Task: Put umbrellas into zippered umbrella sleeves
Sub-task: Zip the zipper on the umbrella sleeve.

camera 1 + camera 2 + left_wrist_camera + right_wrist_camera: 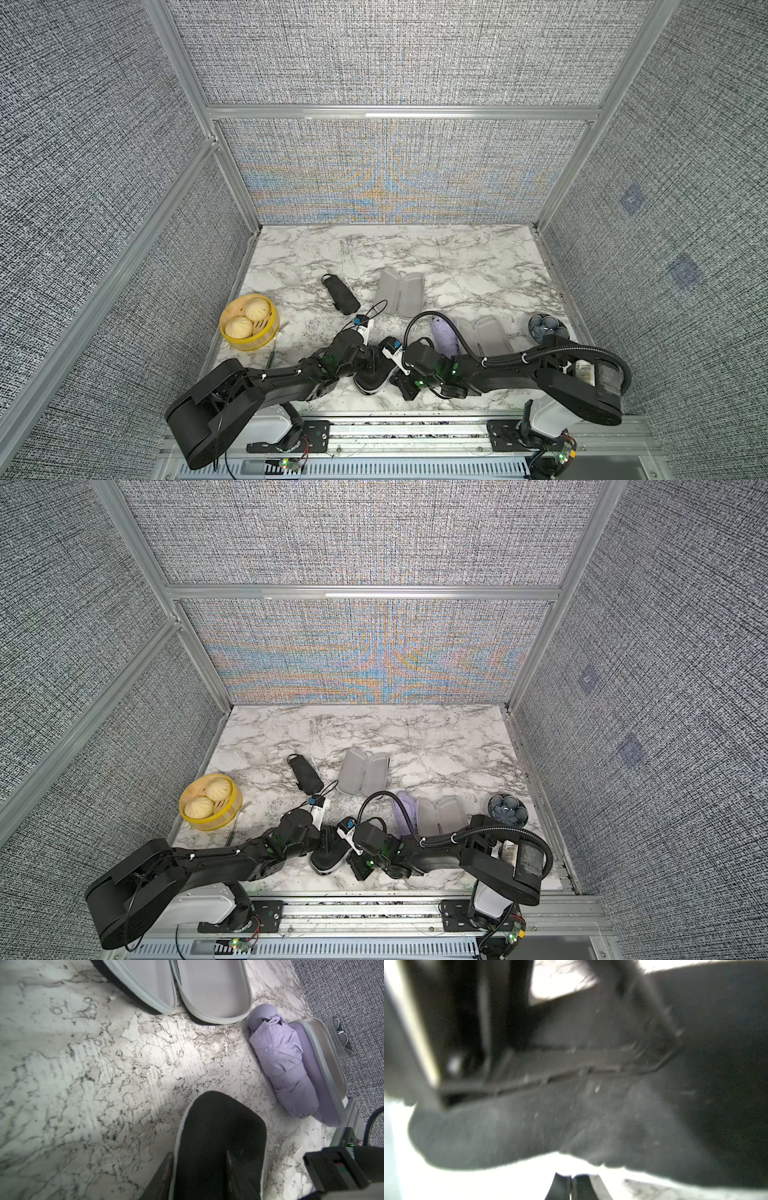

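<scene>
Near the front edge of the white marble tabletop [457,257], we are holding a rigid black oblong sleeve with a pale zip edge [372,380] in our left gripper [197,1165], whose fingers are clamping its sides. Our right gripper [571,1184] is sitting just beside the sleeve, jaws fully closed; whether they are pinching anything we cannot tell. A folded lavender fabric umbrella [444,336] is lying against an open lavender sleeve with grey lining [484,332]. Farther back, a folded black umbrella [340,295] is lying near another open grey-lined sleeve [399,293]. A round yellow basket [249,344] is standing at our left.
</scene>
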`<state>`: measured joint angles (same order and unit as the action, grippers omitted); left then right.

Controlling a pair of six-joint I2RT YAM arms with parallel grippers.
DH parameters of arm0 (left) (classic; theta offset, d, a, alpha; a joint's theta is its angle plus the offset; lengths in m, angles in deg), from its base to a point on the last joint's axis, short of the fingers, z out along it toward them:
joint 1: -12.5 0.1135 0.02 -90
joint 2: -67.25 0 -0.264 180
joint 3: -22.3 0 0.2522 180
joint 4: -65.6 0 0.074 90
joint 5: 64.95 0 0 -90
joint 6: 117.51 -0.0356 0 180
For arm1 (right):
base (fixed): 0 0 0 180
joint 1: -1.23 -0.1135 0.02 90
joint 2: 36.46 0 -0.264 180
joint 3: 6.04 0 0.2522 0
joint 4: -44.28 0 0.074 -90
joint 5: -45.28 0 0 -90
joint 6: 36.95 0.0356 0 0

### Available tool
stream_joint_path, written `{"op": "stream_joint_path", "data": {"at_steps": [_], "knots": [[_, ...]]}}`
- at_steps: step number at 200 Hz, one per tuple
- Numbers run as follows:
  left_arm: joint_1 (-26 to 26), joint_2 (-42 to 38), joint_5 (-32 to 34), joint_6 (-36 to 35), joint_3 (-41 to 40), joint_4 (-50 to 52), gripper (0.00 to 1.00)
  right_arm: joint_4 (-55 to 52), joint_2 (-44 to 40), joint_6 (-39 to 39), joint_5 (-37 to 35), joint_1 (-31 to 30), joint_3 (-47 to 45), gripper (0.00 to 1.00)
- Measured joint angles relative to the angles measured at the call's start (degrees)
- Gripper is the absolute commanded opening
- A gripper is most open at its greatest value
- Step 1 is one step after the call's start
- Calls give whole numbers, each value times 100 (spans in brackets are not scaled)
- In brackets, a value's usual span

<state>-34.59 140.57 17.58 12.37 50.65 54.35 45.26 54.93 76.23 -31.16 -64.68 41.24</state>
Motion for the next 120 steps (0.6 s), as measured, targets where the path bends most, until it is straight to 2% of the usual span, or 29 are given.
{"op": "stream_joint_path", "data": {"at_steps": [19, 60, 76, 120], "knots": [[63, -109, -125, 55, 9, 118, 0, -107, -68, -175, 518, 243, -61, 0], [116, -170, -127, 76, -101, 11, 0, -409, -79, -485, 922, 739, -26, 0], [118, -96, -125, 109, -138, -149, 0, -487, -79, -507, 866, 625, 20, 0], [116, 111, -101, 203, -120, -337, 0, -529, -245, -313, 168, -33, 59, 0]]}}
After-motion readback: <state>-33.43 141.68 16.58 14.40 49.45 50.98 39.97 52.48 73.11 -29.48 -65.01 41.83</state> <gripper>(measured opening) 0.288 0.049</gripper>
